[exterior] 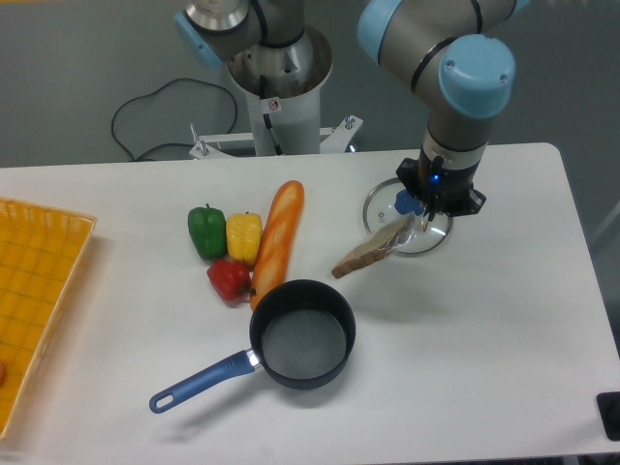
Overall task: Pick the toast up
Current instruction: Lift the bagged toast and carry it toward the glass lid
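Note:
The toast (pixel 373 250), a light-brown slice in a clear plastic bag, hangs tilted above the table, seen almost edge-on. My gripper (pixel 427 219) is shut on the bag's upper right end, just above the glass lid (pixel 387 206). The toast's lower end points left toward the black saucepan (pixel 303 334). The fingertips are visible below the wrist.
A long baguette (pixel 278 240) lies left of the toast, with green (pixel 205 231), yellow (pixel 243 235) and red peppers (pixel 229 278) beside it. The saucepan's blue handle (pixel 199 382) points to the lower left. An orange basket (pixel 29 300) sits at the left edge.

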Robot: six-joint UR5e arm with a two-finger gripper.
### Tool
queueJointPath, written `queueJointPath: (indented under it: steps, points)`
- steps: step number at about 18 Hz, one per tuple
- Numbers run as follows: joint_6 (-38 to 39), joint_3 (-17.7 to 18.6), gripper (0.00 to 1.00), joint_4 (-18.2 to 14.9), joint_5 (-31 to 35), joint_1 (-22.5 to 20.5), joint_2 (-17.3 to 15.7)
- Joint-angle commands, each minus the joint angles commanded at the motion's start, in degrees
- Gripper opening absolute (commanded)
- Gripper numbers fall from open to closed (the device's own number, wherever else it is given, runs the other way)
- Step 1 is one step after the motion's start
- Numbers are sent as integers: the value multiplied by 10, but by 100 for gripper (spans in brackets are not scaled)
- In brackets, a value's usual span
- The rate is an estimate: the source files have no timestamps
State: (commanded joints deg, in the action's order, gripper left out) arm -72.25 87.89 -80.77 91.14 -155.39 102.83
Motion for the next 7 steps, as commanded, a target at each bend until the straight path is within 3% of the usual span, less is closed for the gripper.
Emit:
queueJointPath:
  steps: [7]
  points:
    - [0,-6,0,-10,1,0,1]
